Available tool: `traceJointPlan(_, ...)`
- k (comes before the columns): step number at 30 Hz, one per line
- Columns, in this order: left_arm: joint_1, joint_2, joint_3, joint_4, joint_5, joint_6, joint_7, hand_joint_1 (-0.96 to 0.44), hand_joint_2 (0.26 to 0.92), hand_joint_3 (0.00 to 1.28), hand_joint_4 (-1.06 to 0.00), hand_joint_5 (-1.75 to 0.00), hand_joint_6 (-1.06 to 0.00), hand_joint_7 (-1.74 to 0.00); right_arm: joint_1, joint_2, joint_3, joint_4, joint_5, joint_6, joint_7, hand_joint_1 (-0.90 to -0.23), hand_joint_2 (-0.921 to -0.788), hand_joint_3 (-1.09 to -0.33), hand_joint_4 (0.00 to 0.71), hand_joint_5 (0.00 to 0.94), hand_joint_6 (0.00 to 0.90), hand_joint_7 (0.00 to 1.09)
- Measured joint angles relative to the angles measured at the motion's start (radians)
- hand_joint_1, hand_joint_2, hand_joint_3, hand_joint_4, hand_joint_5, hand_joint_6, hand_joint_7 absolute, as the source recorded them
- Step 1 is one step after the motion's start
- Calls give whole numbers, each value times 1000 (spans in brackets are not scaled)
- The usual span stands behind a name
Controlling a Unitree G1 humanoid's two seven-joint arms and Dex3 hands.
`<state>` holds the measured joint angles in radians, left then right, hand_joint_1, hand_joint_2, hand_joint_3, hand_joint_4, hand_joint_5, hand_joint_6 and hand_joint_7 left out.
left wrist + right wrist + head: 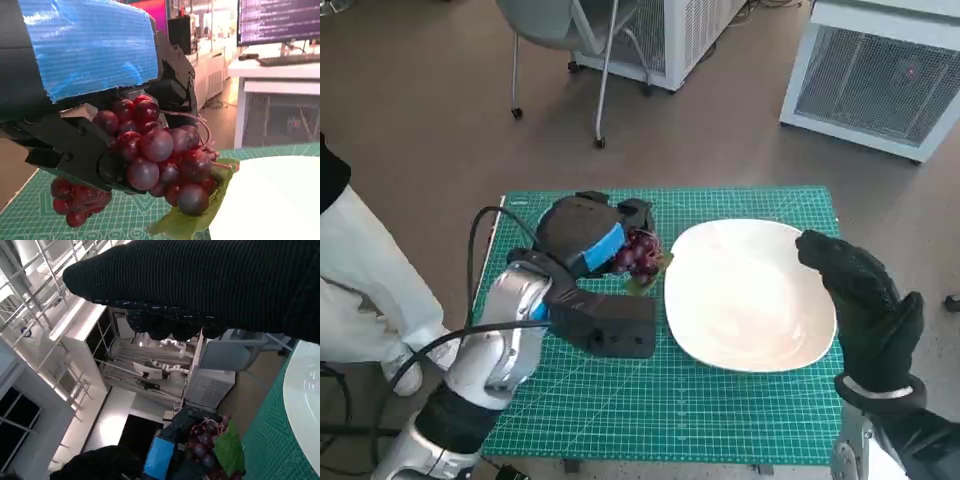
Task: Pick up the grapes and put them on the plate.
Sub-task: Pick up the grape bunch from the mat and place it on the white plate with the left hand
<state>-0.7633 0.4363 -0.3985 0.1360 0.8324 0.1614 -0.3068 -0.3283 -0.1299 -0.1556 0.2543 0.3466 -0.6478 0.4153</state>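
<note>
My left hand (582,240) grips a bunch of dark red grapes (638,254) with a green leaf, just left of the white plate (750,295) on the green cutting mat. In the left wrist view the grapes (160,160) bulge out between the black fingers (75,150) under the blue-taped back, lifted a little above the mat, with the plate's rim (270,200) close beside the leaf (192,220). My right hand (865,300) in its black glove hovers over the plate's right edge, holding nothing, fingers extended. The right wrist view shows the grapes (207,440) in the left hand (165,455).
The green mat (670,400) covers the small table. A grey chair (570,40) and white units (880,70) stand beyond the far edge. A person in white trousers (365,290) is at the table's left. A black cable (480,270) loops by my left forearm.
</note>
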Motion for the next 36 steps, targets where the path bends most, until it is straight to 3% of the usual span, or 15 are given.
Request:
traceJointPlan(12, -106, -123, -67, 24, -13, -20, -72, 3, 920, 44, -732, -1137, -636, -1146, 1, 1, -1, 0, -1, -1, 0, -508, -921, -557, 450, 3, 78, 710)
traceJointPlan(20, -249, -236, -105, 188, -40, -91, -72, 2, 916, 50, -726, -1184, -650, -1094, 5, 2, -4, -3, 0, -2, 0, -498, -921, -560, 451, 3, 77, 708)
traceJointPlan(26, -341, -303, -131, 363, -52, -151, -49, 2, 920, 146, -563, -1430, -601, -1068, 16, 0, -12, -8, 0, -4, -1, -494, -921, -567, 449, 3, 76, 707)
traceJointPlan(31, -386, -342, -142, 470, -53, -187, -23, 0, 921, 291, -405, -1489, -416, -1367, 21, -1, -21, -8, 0, -8, -2, -490, -921, -568, 449, 3, 76, 707)
traceJointPlan(36, -414, -367, -146, 550, -54, -212, 11, -1, 921, 369, -320, -1540, -319, -1504, 26, 0, -24, -8, 0, -15, -4, -484, -921, -568, 448, 2, 76, 706)
